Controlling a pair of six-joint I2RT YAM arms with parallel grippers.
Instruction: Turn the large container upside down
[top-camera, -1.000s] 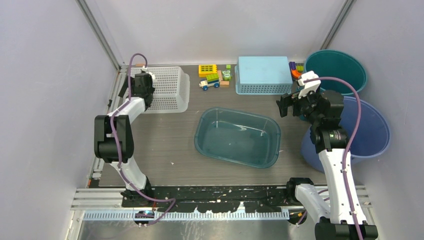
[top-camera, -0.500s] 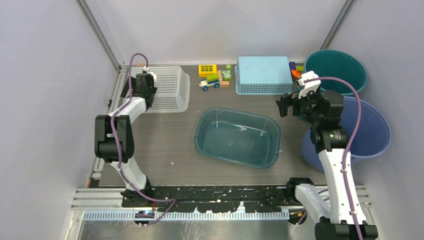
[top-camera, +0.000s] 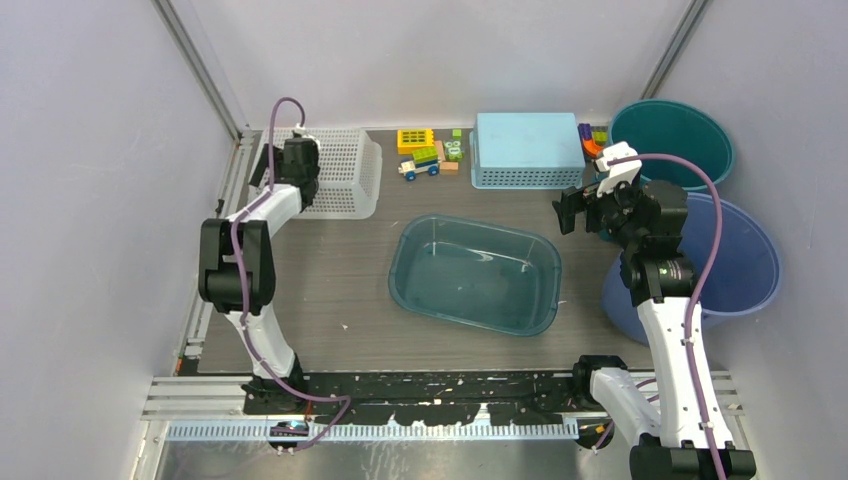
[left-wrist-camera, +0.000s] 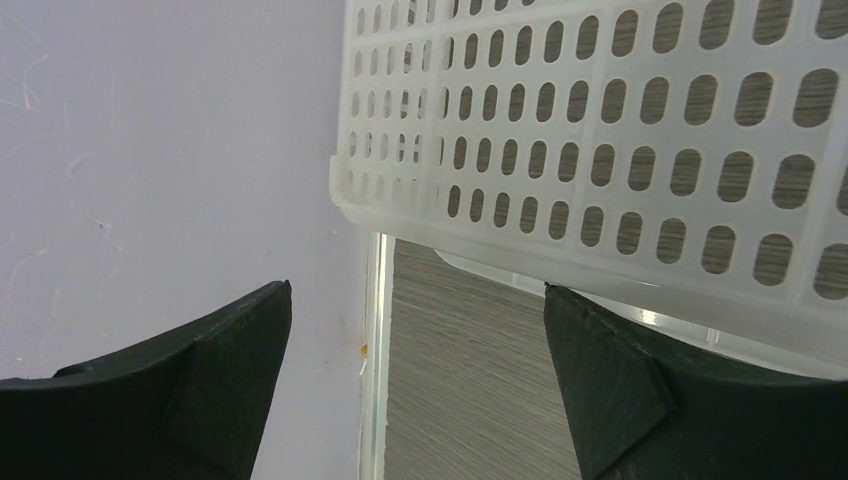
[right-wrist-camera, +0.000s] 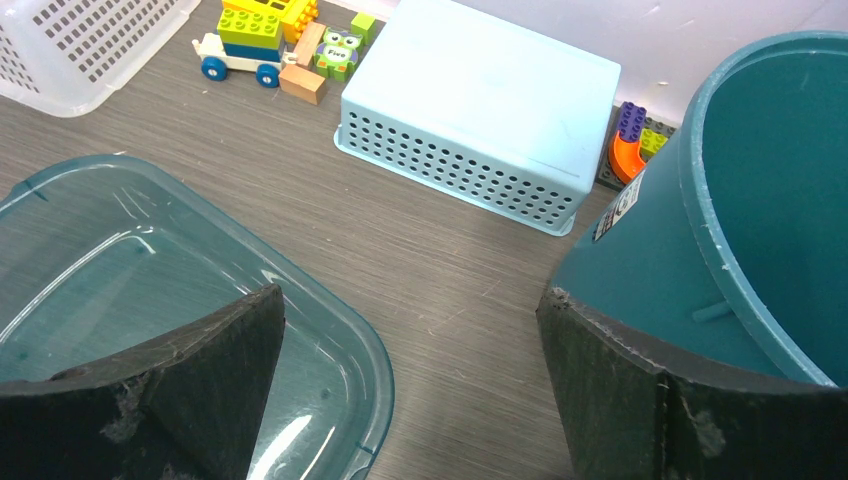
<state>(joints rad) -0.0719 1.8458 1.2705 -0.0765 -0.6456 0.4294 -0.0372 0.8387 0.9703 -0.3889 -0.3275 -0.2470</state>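
Observation:
The large container, a see-through teal tub (top-camera: 475, 275), stands upright and empty mid-table; its near corner shows in the right wrist view (right-wrist-camera: 150, 260). My right gripper (top-camera: 570, 212) hovers open above the tub's right end, nothing between its fingers (right-wrist-camera: 410, 330). My left gripper (top-camera: 290, 148) is at the far left, open and empty (left-wrist-camera: 415, 330), beside the left rim of a white perforated basket (top-camera: 340, 175). The basket's rim (left-wrist-camera: 620, 130) hangs just above the tabletop by the right finger.
A light blue basket (top-camera: 527, 148) lies bottom-up at the back, with toy bricks and a small cart (top-camera: 425, 152) to its left. A teal bucket (top-camera: 670, 140) and a blue bucket (top-camera: 735, 260) stand at the right. The left wall (left-wrist-camera: 150, 150) is close.
My left wrist has shifted right and toward the back along the white basket, which has moved slightly back. The right arm and the tub have not moved.

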